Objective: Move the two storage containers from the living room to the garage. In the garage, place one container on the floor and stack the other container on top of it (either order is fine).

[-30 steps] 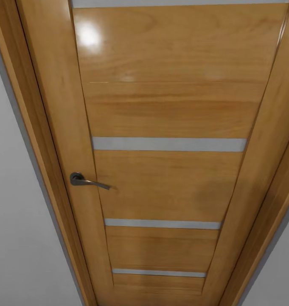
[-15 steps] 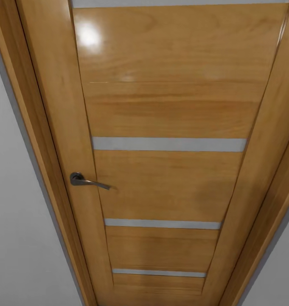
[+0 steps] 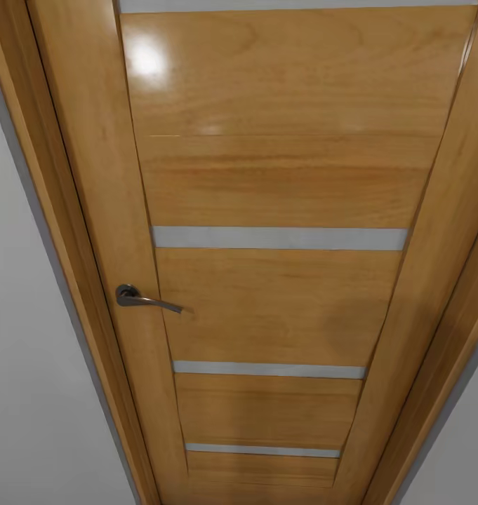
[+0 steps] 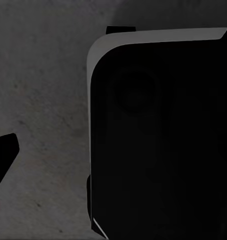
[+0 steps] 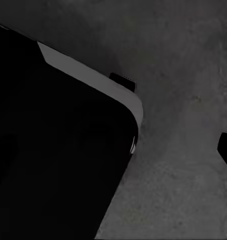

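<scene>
Directly ahead, a closed honey-coloured wooden door (image 3: 281, 280) with a dark lever handle (image 3: 144, 298) faces the head camera, while each gripper's state cannot be told above speckled grey floor (image 4: 43, 100).

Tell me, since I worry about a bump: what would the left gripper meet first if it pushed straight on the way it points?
Probably the dark grey speckled floor, which lies ahead in the left wrist view. A black rounded part of the robot sits close beside that line; how far off the floor is cannot be judged.
</scene>
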Motion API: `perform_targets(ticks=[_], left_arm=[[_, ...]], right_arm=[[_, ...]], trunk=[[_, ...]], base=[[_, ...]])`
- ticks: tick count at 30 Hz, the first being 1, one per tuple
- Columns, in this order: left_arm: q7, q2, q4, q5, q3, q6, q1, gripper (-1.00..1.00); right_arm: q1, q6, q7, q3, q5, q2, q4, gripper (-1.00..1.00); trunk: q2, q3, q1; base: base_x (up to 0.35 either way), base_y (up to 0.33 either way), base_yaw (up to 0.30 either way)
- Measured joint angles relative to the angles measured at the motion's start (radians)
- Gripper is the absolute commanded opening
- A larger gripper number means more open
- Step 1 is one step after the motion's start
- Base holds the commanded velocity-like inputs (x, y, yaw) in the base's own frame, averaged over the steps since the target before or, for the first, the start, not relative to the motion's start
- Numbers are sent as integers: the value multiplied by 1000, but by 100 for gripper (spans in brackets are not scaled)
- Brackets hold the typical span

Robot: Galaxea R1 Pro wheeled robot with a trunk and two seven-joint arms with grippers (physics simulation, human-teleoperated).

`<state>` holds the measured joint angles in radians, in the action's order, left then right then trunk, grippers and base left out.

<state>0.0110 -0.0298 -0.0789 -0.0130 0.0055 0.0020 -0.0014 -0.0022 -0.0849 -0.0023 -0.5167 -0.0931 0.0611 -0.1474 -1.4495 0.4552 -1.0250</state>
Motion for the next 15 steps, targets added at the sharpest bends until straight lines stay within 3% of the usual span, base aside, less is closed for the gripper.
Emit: perform_targets(ticks=[1,4,6,15], left_arm=[[0,0,0,1,-1,0,0,100],[-1,1,-1,6,-7,-1,0,100],[-1,1,-2,6,-7,-1,0,100],[-1,1,-3,7,-8,-39,0,100]], right_arm=[[0,1,1,0,-1,16,-25,100],[0,8,8,-1,-6,96,-174,100],[0,11,10,-1,-7,126,-239,100],[-1,12,54,0,-8,166,-348,100]], trunk=[[0,0,0],[0,0,0],[0,0,0],[0,0,0]], base=[[0,0,0],[0,0,0],[0,0,0],[0,0,0]])
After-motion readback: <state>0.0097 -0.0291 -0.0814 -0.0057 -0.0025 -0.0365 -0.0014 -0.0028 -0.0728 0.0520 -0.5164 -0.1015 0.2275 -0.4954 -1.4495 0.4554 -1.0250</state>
